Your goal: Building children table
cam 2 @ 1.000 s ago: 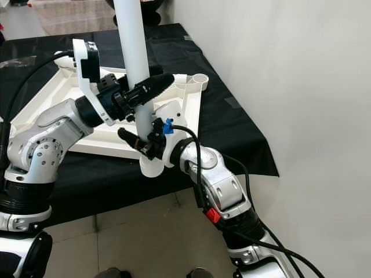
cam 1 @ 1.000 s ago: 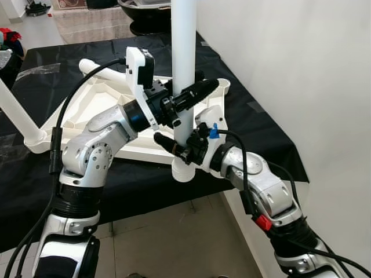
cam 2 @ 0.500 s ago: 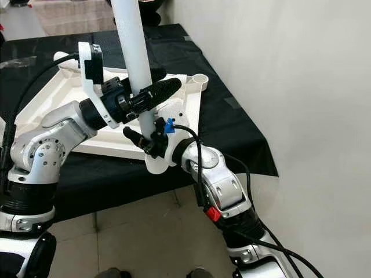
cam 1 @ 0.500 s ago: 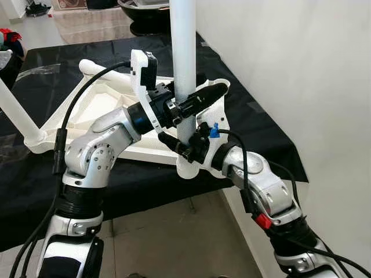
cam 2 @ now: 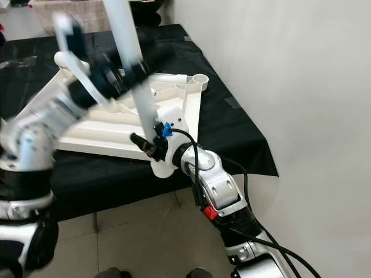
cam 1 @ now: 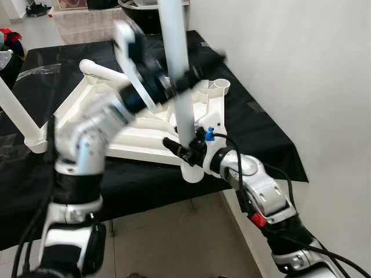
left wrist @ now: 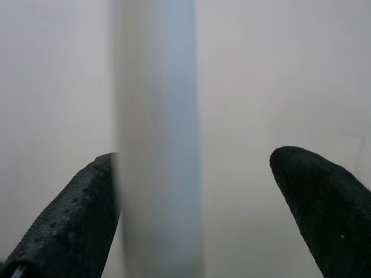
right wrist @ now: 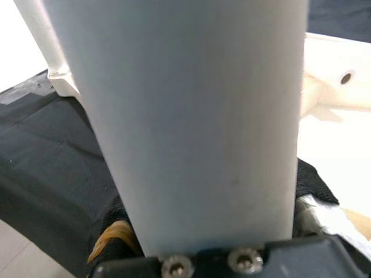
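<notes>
On the left, over a black-covered bench (cam 1: 255, 124), sits an upturned white tabletop (cam 1: 139, 130), underside up, with one leg already fitted at its near-left corner (cam 1: 20, 119). Blurred with motion above it: left gripper (cam 1: 185, 78), high on a long white table leg (cam 1: 177, 87). Seen from the wrist, black fingers (left wrist: 75, 214) spread wide, one touching the tube, the other well apart from it, so not clamped. Further right and lower, at the near-right corner of the tabletop, right gripper (cam 1: 184, 152) closed around the foot of the same leg, tube pressed tight between its fingers in the wrist view. Long axis of the leg near upright, top tilted slightly left and away, bottom end just short of the bench edge beside the corner. Open socket (cam 1: 219, 87) at the far-right corner, beyond the leg's foot. Right arm clearly the nearer and the one carrying the weight; seating likely needs the foot shifted over a socket and the leg stood straight.
</notes>
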You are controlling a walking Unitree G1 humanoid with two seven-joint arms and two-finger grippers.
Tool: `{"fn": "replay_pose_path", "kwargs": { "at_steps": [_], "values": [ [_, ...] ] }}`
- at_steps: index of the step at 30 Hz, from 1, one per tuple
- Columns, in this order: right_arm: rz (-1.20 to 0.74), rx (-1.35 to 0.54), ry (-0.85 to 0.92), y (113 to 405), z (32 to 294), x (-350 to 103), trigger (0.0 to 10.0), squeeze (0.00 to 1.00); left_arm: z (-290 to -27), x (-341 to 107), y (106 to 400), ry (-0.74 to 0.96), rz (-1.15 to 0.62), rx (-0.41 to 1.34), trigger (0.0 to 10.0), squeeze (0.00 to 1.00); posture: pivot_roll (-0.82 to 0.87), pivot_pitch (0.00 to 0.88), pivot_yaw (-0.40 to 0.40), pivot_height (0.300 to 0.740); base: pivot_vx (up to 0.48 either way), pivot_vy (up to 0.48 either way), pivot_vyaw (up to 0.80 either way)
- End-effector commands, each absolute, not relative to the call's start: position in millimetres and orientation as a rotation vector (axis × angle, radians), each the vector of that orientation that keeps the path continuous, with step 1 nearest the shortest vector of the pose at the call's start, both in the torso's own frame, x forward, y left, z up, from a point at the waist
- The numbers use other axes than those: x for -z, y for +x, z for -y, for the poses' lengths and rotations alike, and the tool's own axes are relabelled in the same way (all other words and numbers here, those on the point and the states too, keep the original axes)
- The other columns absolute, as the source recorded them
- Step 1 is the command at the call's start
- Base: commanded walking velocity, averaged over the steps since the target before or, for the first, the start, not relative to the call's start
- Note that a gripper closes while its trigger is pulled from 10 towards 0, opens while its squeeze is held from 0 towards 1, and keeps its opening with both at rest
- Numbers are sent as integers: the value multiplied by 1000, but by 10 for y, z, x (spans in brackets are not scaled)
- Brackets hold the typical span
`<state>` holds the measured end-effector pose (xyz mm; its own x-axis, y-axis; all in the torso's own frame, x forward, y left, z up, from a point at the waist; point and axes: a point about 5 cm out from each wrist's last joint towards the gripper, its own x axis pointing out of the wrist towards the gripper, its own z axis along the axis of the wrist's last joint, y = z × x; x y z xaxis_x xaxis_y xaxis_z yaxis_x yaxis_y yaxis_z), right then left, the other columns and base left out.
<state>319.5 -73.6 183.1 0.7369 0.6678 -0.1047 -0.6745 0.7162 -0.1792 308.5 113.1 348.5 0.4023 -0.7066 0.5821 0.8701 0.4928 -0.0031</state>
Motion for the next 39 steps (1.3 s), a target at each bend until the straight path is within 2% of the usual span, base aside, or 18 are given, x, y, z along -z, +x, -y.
{"fn": "replay_pose_path", "kwargs": {
  "at_steps": [1,2,3,6,14,22,23,24,25,26,31,32,33,36,39],
  "values": [
    [-11,-666,-217,3261,829,-1867,0,0,-1172,-3499,3095,-348,563,1000,10000,1000,-91,59,-6,740,0,0,0],
    [27,-497,-201,3402,1133,-1976,0,0,-1505,-3853,3000,-410,714,898,10000,1000,-90,46,-12,740,0,0,0],
    [43,-449,-197,3439,1227,-2025,0,0,-1617,-3967,2947,-431,766,871,10000,1000,-90,46,-12,740,0,0,0],
    [62,-399,-185,3481,1325,-2092,0,0,-1732,-4077,2878,-454,820,844,10000,1000,-85,39,-16,740,0,0,0],
    [104,-303,-140,3578,1488,-2246,0,0,-1859,-4172,2724,-475,877,835,10000,1000,-75,27,-24,740,0,0,0],
    [165,-292,126,3653,1552,-2471,0,0,-1777,-3643,2614,-478,686,879,10000,1000,-64,12,-31,740,0,0,0],
    [191,-314,174,3640,1551,-2522,10000,0,-1728,-3370,2664,-455,585,823,10000,1000,-65,11,-32,740,0,0,0],
    [211,-325,181,3623,1563,-2544,10000,0,-1679,-3095,2703,-444,493,763,10000,129,-64,8,-36,740,0,0,0],
    [212,-332,165,3592,1569,-2511,10000,0,-1623,-2735,2713,-416,374,693,10000,0,-67,7,-41,740,0,0,0],
    [206,-330,133,3562,1575,-2463,10000,0,-1582,-2447,2692,-392,283,643,10000,0,-65,7,-45,740,0,0,0],
    [213,-339,76,3489,1548,-2377,10000,0,-1540,-2012,2618,-387,138,561,10000,0,-64,5,-53,740,0,0,0],
    [211,-355,33,3458,1520,-2329,10000,0,-1479,-1824,2542,-330,58,555,10000,0,-68,14,-57,740,0,0,0],
    [211,-355,33,3458,1520,-2329,10000,0,-1479,-1824,2542,-330,58,555,10000,0,-68,14,-57,740,0,0,0],
    [200,-432,-58,3460,1417,-2185,10000,0,-1294,-1386,2258,-165,-121,587,10000,0,-66,38,-52,740,0,0,0],
    [197,-439,-87,3504,1417,-2156,10000,0,-1231,-1326,2153,-129,-131,596,10000,0,-59,59,-53,740,0,0,0]
  ]
}}
